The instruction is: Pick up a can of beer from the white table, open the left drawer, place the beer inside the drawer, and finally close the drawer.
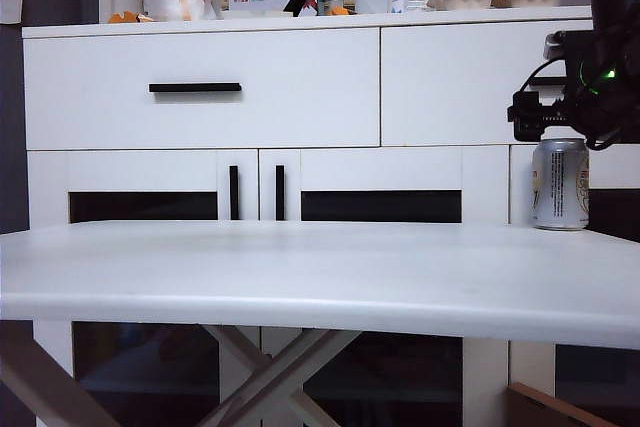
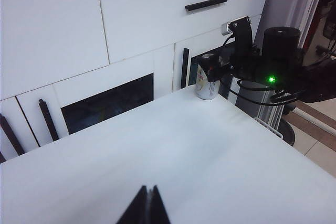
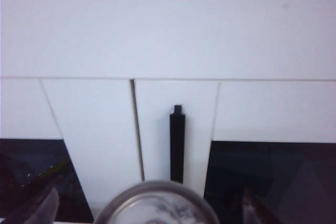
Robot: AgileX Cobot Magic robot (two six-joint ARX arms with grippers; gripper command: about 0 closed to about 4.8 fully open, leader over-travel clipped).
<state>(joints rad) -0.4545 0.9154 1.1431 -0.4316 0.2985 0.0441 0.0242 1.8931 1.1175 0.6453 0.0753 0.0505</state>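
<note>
My right gripper [image 1: 545,119] hangs just above the small silver-white metal can of beer [image 1: 559,184], which stands upright near the far right edge of the plain white desk [image 1: 300,277], in front of the white cabinet. My right fingers [image 3: 39,208] are spread wide; in the right wrist view they flank the grey rim of the can top below me, one on each side, not yet touching it. My left gripper [image 2: 147,208] waits high over the near part of the desk, well apart from the can, its fingers pressed together on nothing.

The step, as I judge it, is the pick. I should keep the can centred between my fingers and sink straight down until the pads sit around the middle of its wall, not the rim, then close evenly so it does not tip or skid off the near edge. The wide white left drawer with its thin black bar handle [image 1: 195,87] is shut.
</note>
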